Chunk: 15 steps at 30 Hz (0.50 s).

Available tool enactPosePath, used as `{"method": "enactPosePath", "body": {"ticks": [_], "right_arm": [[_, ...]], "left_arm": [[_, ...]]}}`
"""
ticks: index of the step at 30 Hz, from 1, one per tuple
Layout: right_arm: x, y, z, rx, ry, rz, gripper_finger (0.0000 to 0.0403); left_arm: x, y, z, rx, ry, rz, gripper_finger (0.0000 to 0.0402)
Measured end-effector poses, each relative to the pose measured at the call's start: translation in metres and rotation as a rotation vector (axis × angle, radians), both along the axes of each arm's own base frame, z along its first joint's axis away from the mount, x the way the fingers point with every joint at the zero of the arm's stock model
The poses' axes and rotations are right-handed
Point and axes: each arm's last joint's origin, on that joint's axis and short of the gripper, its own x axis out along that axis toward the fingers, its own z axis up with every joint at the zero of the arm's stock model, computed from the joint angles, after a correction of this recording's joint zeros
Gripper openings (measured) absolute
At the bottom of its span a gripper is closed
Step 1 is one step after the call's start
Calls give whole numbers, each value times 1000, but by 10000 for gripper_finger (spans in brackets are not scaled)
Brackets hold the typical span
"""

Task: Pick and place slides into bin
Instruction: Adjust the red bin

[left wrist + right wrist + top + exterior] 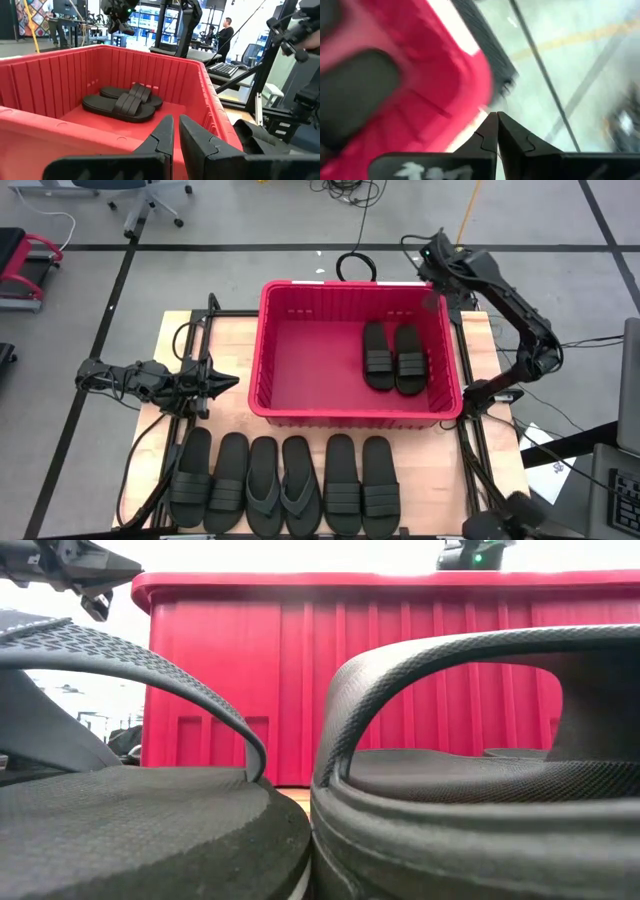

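Note:
The red bin (300,355) stands mid-table and holds two black ribbed-strap slides (393,358) side by side on its floor at the right; they also show in the left wrist view (125,102). Several more black slides (285,485) lie in a row along the near edge, two thong flip-flops (281,480) among them. My left gripper (232,383) is shut and empty, just left of the bin's left wall, pointing at it. My right gripper (496,122) is shut and empty, above the bin's far right corner (432,298).
The low view looks past two near slides (450,780) at the bin's near wall (400,690). Bare wood (185,335) lies left of the bin. Cables and frame bars (480,440) run along the table's right side. People and equipment stand in the room beyond (225,30).

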Motion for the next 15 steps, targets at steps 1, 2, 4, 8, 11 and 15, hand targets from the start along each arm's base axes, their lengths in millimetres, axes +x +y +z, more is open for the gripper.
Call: {"method": "enactPosePath", "body": {"ticks": [1, 2, 4, 8, 11, 15], "right_arm": [[-3, 0, 0, -7, 19, -30, 0], [-6, 0, 0, 2, 22, -53, 0], [-12, 0, -2, 28, 14, -103, 0], [-16, 1, -4, 62, -18, -170, 0], [-16, 3, -7, 99, -34, -196, 0], [-19, 0, -18, 223, -60, -250, 0]], "left_arm": [[0, 0, 0, 9, 1, 0, 26], [0, 0, 0, 15, 1, 0, 26], [0, 0, 0, 20, 2, 0, 26], [0, 0, 0, 9, 1, 0, 26], [0, 0, 0, -14, -1, 0, 26], [0, 0, 0, -32, -3, 0, 26]]}}
